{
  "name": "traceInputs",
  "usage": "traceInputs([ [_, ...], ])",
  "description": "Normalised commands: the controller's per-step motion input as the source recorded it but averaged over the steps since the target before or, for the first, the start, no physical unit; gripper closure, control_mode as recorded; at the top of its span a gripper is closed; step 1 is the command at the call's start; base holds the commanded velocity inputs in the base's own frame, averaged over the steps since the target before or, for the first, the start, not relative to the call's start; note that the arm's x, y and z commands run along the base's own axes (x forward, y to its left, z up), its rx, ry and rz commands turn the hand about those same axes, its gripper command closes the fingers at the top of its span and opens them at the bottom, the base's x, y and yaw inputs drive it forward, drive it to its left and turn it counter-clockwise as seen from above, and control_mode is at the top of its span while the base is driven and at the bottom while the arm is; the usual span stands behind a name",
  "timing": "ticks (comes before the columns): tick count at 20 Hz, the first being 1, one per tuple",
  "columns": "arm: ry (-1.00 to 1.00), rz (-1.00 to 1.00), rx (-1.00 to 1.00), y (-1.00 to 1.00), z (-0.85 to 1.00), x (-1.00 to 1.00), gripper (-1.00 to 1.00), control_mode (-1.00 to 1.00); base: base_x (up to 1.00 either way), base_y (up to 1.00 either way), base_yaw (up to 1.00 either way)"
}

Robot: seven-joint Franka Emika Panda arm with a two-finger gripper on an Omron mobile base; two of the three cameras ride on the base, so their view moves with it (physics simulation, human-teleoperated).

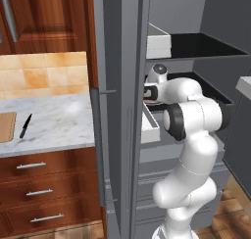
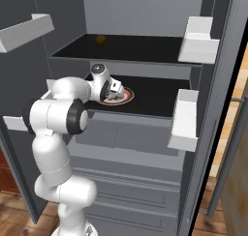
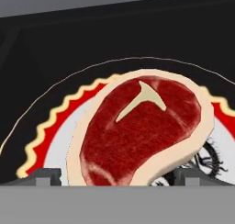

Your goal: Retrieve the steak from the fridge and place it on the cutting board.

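Note:
The steak [image 3: 142, 131], red with a pale rim, lies on a round plate [image 3: 59, 126] with a red ring on the fridge's [image 2: 145, 12] middle black shelf [image 2: 155, 102]. My gripper [image 3: 117, 177] hangs open just above the plate, its fingertips [image 3: 43, 176] standing on either side of the steak's near edge. In the right base view the gripper [image 2: 116, 91] sits over the plate [image 2: 127, 96]. The tan cutting board [image 1: 6, 127] lies on the marble counter [image 1: 59, 120], left of the fridge [image 1: 122, 61].
A small black knife [image 1: 25, 126] lies beside the board. The open fridge door edge with its long handle [image 1: 97, 150] stands between arm and counter. White door bins [image 2: 198, 44] [image 2: 186, 119] hang on the right. A small yellowish item [image 2: 100, 40] sits on the upper shelf.

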Motion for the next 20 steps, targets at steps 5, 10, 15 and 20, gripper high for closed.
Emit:
traceInputs([
  [5,0.01,0.0,0.0,0.0,-0.1,0.0,1.0,-1.0,0.0,0.0,0.0],
  [10,0.0,0.0,0.0,-0.05,0.0,-0.04,1.0,-1.0,0.0,0.0,0.0],
  [15,-0.04,0.0,0.01,-0.3,0.0,-0.16,1.0,-1.0,0.0,0.0,0.0],
  [20,-0.08,0.01,0.01,-0.27,0.0,-0.3,1.0,-1.0,0.0,0.0,0.0],
])
